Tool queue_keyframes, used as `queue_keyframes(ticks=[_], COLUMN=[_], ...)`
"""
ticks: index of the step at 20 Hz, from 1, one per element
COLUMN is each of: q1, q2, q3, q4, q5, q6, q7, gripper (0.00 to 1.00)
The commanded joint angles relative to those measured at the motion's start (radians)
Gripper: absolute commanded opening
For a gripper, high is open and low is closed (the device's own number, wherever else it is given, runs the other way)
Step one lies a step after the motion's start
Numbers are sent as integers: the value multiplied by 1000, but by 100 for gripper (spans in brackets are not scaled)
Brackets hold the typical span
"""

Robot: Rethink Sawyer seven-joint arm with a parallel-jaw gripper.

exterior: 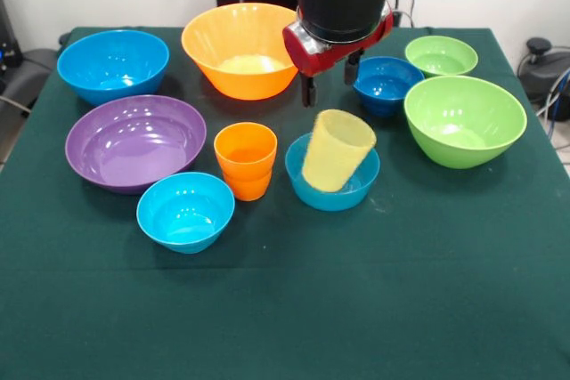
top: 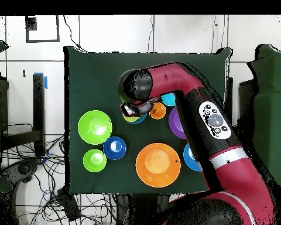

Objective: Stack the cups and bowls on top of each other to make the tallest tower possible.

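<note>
oddly, the pale yellow cup [exterior: 337, 149] sits tilted in a light blue bowl [exterior: 332, 186], mouth leaning up and right. above it the gripper [exterior: 330, 79] hangs open, its fingers holding nothing.

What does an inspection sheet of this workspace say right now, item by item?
Surface: table under dark green cloth.
Job's things: yellow cup tilted in a light blue bowl; orange cup upright; other bowls separate, unstacked.
Clutter: nothing seen.
Grippers: gripper above the yellow cup, apart from it, open.
Cables: cables on the floor beside the table.
Surroundings: pale wall behind, dark objects at the table's sides.
</note>
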Motion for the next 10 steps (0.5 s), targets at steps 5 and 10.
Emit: queue_keyframes(ticks=[5, 10], q1=[13, 14], q2=[6, -5], q3=[6, 1], q4=[51, 57], q5=[-98, -96], q6=[-95, -95], q7=[-264, -251], gripper=[100, 100])
